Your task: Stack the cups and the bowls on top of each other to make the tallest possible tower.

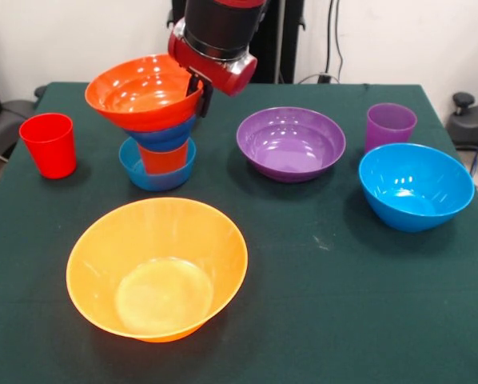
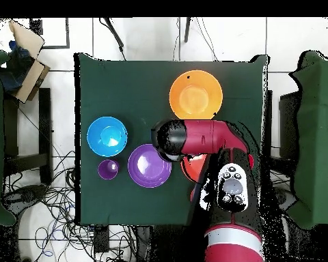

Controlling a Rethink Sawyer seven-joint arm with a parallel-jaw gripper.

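Observation:
A red-orange bowl (image 1: 143, 92) sits slightly tilted atop a stack: a small dark blue bowl (image 1: 165, 136) over an orange-red cup (image 1: 163, 158), which stands in a small light blue bowl (image 1: 157, 170). My gripper (image 1: 199, 92) is at the red-orange bowl's right rim and looks shut on it; one black finger (image 1: 202, 98) shows outside the rim. In the overhead view the arm hides most of that bowl (image 2: 193, 166). The big yellow-orange bowl (image 1: 155, 268) (image 2: 195, 94) stands alone near the front edge. A red cup (image 1: 49, 144) stands at the far left.
A purple bowl (image 1: 291, 142) (image 2: 149, 165), a purple cup (image 1: 390, 126) (image 2: 108, 169) and a large light blue bowl (image 1: 416, 186) (image 2: 106, 136) stand on the right half of the green table (image 1: 303, 264). Cables lie on the floor around the table.

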